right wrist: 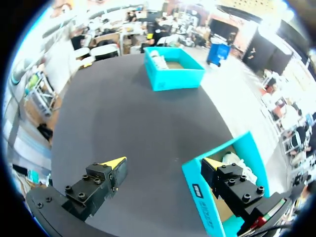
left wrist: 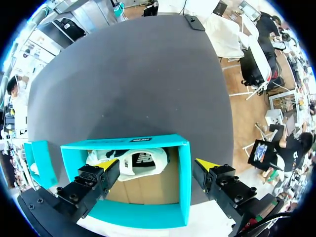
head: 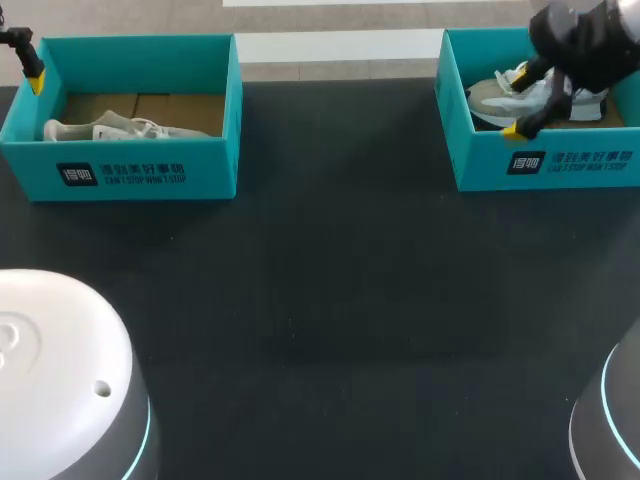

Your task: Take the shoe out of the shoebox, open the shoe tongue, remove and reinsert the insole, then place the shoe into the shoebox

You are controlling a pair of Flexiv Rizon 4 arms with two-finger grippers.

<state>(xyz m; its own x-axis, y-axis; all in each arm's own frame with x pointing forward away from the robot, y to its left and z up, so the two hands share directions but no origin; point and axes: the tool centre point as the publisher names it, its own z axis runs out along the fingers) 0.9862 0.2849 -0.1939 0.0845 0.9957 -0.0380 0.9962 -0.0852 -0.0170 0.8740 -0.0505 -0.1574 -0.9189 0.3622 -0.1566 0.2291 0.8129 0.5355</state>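
Two teal shoeboxes stand at the table's far side. In the left shoebox point(head: 140, 170) a white shoe point(head: 120, 128) lies on its side. My left gripper point(left wrist: 157, 164) hovers open above this box point(left wrist: 183, 173), the shoe point(left wrist: 131, 162) below and near one finger, untouched. The right shoebox point(head: 560, 165) holds a grey-white shoe point(head: 495, 95). My right gripper point(head: 515, 101) hangs open over that box's front wall point(right wrist: 197, 190), one fingertip above the shoe point(right wrist: 234, 165), the other out over the table. Nothing is held.
The black table top point(head: 330, 280) stretches between the two boxes. The white bases of my arms rise at the near left point(head: 60, 370) and near right point(head: 615, 420) corners. The left box point(right wrist: 173, 66) also shows far ahead of the right gripper.
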